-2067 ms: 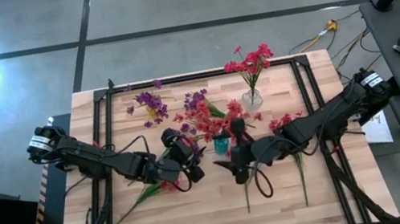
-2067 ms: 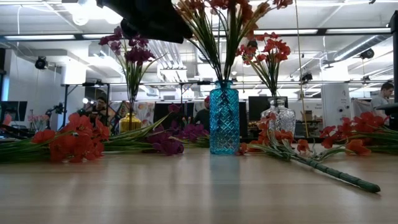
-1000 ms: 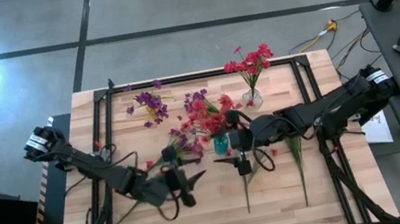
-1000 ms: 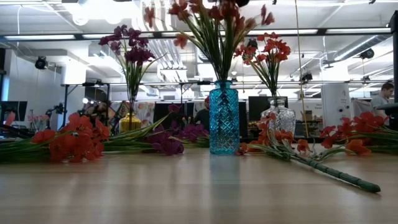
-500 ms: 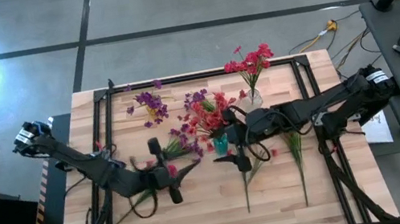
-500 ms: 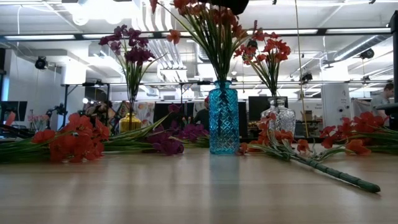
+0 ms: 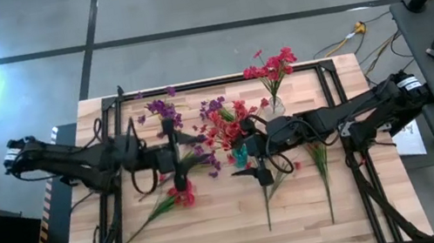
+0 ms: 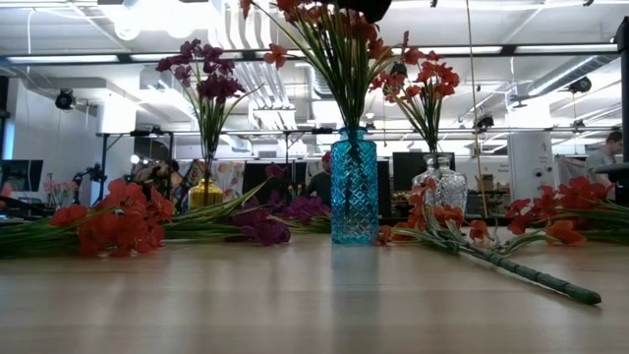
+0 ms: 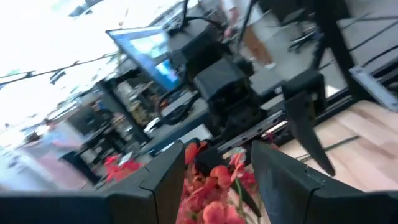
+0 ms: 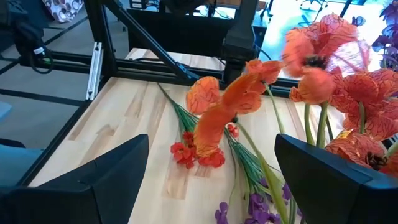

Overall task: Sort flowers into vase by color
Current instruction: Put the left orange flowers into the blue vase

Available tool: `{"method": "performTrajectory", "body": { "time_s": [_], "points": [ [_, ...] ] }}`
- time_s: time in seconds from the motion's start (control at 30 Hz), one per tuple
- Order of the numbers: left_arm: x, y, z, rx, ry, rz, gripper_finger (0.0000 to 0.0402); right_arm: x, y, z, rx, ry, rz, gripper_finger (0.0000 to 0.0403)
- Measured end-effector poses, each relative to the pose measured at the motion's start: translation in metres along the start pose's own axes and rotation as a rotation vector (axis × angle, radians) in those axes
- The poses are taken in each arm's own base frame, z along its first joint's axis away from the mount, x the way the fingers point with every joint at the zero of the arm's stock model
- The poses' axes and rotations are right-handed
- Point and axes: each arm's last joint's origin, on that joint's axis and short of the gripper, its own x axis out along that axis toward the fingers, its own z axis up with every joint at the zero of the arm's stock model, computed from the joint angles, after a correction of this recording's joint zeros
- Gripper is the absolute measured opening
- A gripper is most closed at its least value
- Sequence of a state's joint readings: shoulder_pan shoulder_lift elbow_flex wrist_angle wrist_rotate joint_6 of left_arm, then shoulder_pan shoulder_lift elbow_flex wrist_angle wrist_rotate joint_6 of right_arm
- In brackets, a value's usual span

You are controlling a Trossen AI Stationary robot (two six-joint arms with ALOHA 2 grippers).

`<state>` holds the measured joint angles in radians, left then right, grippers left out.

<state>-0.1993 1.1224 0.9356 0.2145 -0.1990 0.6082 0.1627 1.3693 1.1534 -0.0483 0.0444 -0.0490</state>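
We see papery red flowers (image 7: pixel 226 124) in a faceted blue glass vase (image 8: pixel 354 187) on the pale wood counter (image 7: pixel 219 236); right gripper (image 7: pixel 261 165), at its four o'clock, fingers released; left gripper (image 7: pixel 177 159): grip unclear.

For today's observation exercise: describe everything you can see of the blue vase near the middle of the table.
The blue vase looks like clear turquoise glass with a diamond-cut pattern, a short narrower neck and a squarish body. It stands upright on the wooden table, near its middle. Green stems rise from its mouth, spreading into red flowers. The open right gripper hovers beside it without touching.
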Motion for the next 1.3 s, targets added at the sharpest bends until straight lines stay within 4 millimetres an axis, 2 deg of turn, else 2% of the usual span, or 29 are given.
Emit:
{"method": "performTrajectory", "body": {
  "time_s": [0.13, 0.23, 0.4, 0.53, 0.77, 1.13, 1.3],
  "points": [
    [0.006, 0.014, -0.013, -0.003, 0.000, -0.024, 0.0179, 0.000, 0.000, 0.000, -0.001, 0.005, 0.000, 0.0341],
    [0.009, 0.026, -0.013, -0.011, -0.003, 0.000, 0.0195, 0.000, 0.000, -0.001, -0.002, 0.008, 0.000, 0.0341],
    [0.022, 0.028, -0.022, 0.064, 0.039, -0.004, 0.0221, 0.000, 0.000, -0.002, -0.005, 0.023, 0.001, 0.0341],
    [0.032, 0.028, -0.027, 0.162, 0.061, -0.008, 0.0219, 0.000, 0.000, -0.003, 0.002, 0.026, 0.001, 0.0341],
    [0.047, 0.043, -0.036, 0.201, 0.118, -0.001, 0.0205, 0.000, 0.000, -0.003, 0.002, 0.028, 0.002, 0.0341],
    [0.062, 0.065, -0.032, 0.203, 0.174, -0.158, 0.0203, 0.001, 0.001, -0.007, -0.037, 0.044, 0.030, 0.0341],
    [0.072, 0.065, -0.035, 0.196, 0.163, -0.317, 0.0203, 0.001, 0.001, -0.008, -0.091, 0.054, 0.032, 0.0341]
  ]
}}
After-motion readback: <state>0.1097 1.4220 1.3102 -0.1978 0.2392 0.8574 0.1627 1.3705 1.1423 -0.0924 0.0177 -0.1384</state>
